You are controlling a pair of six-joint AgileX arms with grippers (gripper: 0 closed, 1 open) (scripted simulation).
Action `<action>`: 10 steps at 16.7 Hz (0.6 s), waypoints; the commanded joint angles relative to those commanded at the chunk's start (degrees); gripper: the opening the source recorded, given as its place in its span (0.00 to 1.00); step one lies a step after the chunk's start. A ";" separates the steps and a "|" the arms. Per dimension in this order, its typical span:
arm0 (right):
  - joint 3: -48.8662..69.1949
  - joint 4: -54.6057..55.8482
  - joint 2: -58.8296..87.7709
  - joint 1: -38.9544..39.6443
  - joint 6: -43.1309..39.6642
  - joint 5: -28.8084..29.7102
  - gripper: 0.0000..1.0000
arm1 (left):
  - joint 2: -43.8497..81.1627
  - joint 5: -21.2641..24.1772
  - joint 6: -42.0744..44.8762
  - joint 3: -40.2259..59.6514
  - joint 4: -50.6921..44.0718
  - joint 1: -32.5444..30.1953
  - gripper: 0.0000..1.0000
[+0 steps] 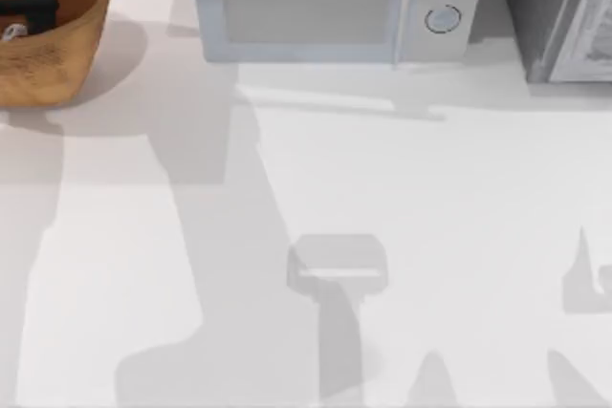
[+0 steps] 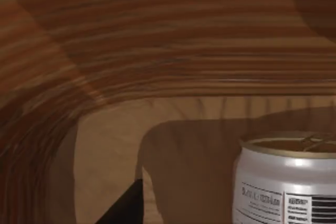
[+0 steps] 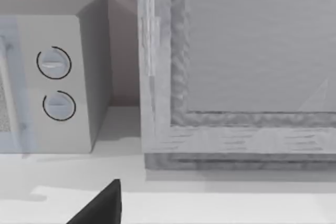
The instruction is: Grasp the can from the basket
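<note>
can: small white cylinder (image 2: pixel 286 182) w/ printed label + barcode, dull gold-silver top w/ pull tab; stands upright on the basket floor, close in front of the left wrist cam. In top view just a pale bit (image 1: pixel 13 32) near the dark gripper parts.
basket: round orange-brown woven bowl (image 1: pixel 81 31) at far-left back corner of the tabletop (image 1: pixel 430 236); ribbed rings curve up behind the can (image 2: pixel 157 40).
handling (judged): can prob. light, thin-walled, stiff enough for a moderate squeeze but dents if crushed; smooth painted side likely a bit slippery. Best hold approx. mid-body, fingers on opposite sides of the wall, below the top rim; the top w/ tab is no place to grip.
left gripper: down inside the basket (image 1: pixel 27 5), beside the can; one dark finger tip (image 2: pixel 126 208) shows at the wrist cam's edge, apart from the can, not touching.
left fingers: can't tell how far apart; nothing seen clamped.
right gripper: parked off to the right, facing microwave (image 3: pixel 58 82) and a grey cabinet (image 3: pixel 236 66); one finger tip (image 3: pixel 102 205) visible, spread can't be told.
risk: basket wall close by, little room to shift sideways.
</note>
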 joint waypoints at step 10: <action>0.00 0.00 0.00 0.00 0.00 0.00 1.00 | 0.00 0.00 0.00 0.00 0.00 0.00 0.02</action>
